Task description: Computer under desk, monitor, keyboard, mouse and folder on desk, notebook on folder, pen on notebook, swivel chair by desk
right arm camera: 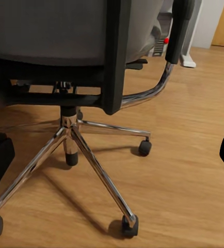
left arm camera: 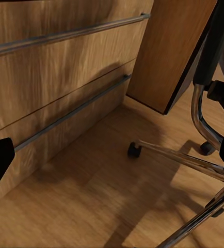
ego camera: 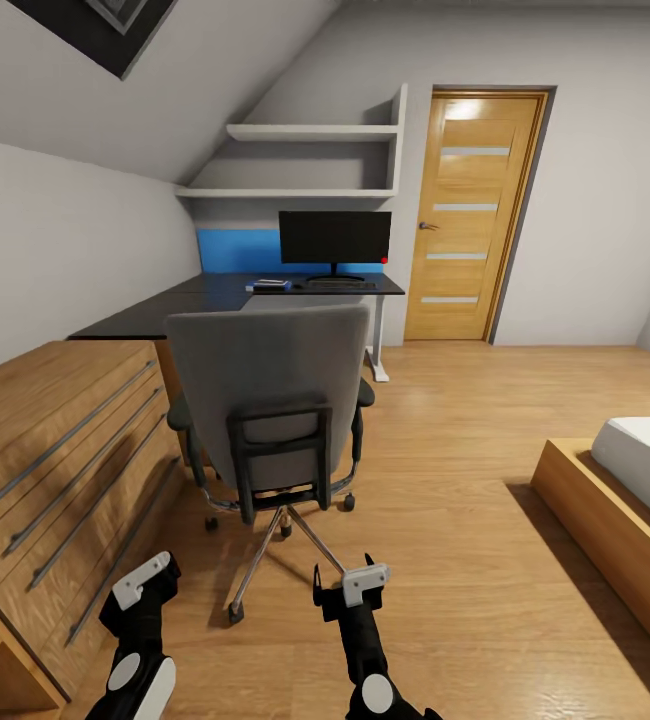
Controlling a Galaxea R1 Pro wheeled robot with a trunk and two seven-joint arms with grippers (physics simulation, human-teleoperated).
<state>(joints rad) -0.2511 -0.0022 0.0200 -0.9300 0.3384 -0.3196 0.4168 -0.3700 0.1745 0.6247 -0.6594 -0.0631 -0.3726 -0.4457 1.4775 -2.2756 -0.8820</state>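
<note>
Grey upholstered swivel chair [ego camera: 265, 390], chrome star base; glossy black desk [ego camera: 215, 295] behind.

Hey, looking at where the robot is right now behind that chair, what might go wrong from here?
1. The swivel chair stands on castors with its back toward the robot, between it and the desk; a push may roll or spin it off course.
2. The left claw hangs close to the oak drawers, so a swing could clip them.
3. The chair's chrome base spreads toward both claws and could snag an arm.
</note>
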